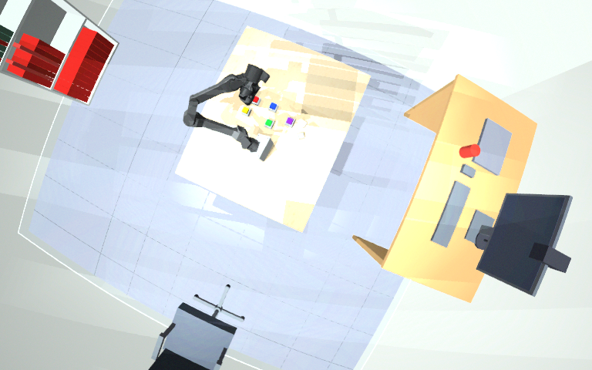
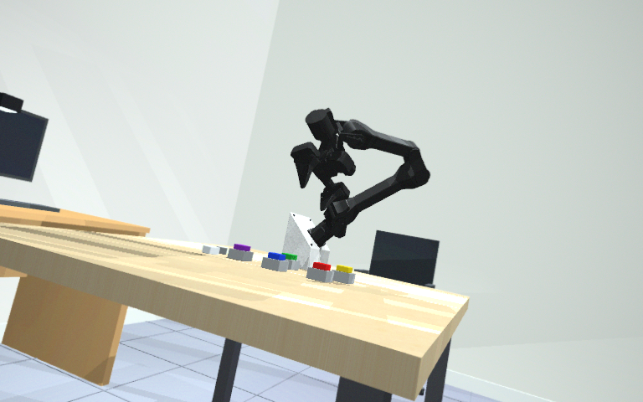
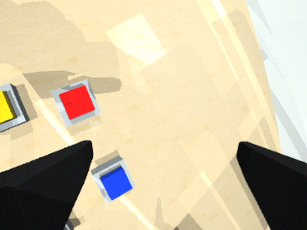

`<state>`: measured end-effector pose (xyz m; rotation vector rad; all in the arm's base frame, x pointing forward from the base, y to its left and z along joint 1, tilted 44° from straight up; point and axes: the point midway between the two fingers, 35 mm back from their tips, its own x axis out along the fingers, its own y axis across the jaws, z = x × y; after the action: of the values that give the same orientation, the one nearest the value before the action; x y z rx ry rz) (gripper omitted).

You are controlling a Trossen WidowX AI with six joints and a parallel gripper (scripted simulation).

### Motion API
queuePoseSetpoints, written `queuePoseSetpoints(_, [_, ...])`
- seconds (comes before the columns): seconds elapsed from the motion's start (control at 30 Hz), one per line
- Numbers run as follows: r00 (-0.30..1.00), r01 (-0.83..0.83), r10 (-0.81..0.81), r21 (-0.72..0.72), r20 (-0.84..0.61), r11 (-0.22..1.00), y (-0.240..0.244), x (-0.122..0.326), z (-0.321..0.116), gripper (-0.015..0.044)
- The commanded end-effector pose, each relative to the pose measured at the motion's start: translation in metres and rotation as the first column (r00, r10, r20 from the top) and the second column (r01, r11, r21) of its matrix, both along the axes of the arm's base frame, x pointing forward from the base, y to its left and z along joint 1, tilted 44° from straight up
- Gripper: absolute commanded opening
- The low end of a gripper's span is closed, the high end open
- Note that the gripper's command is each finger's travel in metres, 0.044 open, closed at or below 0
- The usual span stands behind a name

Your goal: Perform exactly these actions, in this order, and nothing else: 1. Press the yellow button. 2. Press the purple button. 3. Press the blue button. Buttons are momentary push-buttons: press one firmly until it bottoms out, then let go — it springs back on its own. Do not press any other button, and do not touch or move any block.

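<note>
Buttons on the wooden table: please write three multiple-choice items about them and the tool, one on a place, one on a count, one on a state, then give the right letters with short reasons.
1. In the wrist view, which button lies nearest the point midway between the fingers?
A. yellow
B. blue
C. green

2. How many coloured buttons show in the top view?
A. three
B. four
C. five

3. How is the tool?
A. open, holding nothing
B. shut on a block
C. pressing the red button

Key: 1 B, the blue button sits closest to the tool; 2 C, red, blue, yellow, green, purple; 3 A, the fingers stand wide apart above the table.
</note>
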<state>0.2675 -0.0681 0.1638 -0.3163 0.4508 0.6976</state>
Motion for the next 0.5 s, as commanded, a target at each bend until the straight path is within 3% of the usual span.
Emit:
queuePoseSetpoints(0.0, [0.756, 0.331, -0.078, 0.276, -0.65, 0.902, 0.068, -0.033, 0.006, 0.04])
queuePoseSetpoints(0.3, [0.342, 0.591, -0.081, 0.147, -0.936, 0.793, 0.106, -0.071, 0.013, 0.04])
queuePoseSetpoints(0.47, [0.333, 0.595, -0.081, 0.142, -0.94, 0.791, 0.107, -0.072, 0.013, 0.04])
